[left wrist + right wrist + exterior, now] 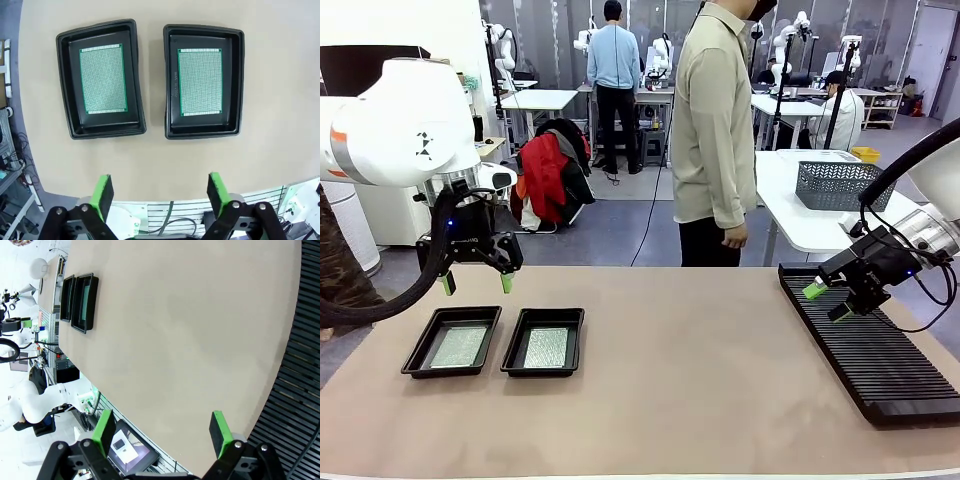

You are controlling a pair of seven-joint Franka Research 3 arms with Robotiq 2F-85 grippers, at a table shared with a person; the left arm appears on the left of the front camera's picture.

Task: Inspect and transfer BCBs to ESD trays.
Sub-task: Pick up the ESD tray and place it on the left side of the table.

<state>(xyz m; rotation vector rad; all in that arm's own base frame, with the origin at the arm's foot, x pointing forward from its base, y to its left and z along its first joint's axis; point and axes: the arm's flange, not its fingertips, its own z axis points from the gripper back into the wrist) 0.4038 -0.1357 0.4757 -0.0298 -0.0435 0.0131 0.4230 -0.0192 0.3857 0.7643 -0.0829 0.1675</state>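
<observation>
You see two shallow black rectangular plastic ESD trays (423, 352) (515, 352) side by side at the lower left of the front view, each already holding one thin flat green circuit board, a BCB (459, 346) (547, 347), lying flat on its floor. Your left gripper (478, 283) hangs well above and in front of them, jaws spread wide and holding nothing. In the left wrist view both boards (103, 78) (200, 81) sit in the upper half of the frame, directly ahead of the open green fingertips (103, 192), their long axes running up the frame, in line with the fingers' reach. Your right gripper (828, 302) hovers, also released and empty, over the long black ribbed rack (880, 360) at the right edge, well apart from the trays. The left arm is clearly nearer the boards.
</observation>
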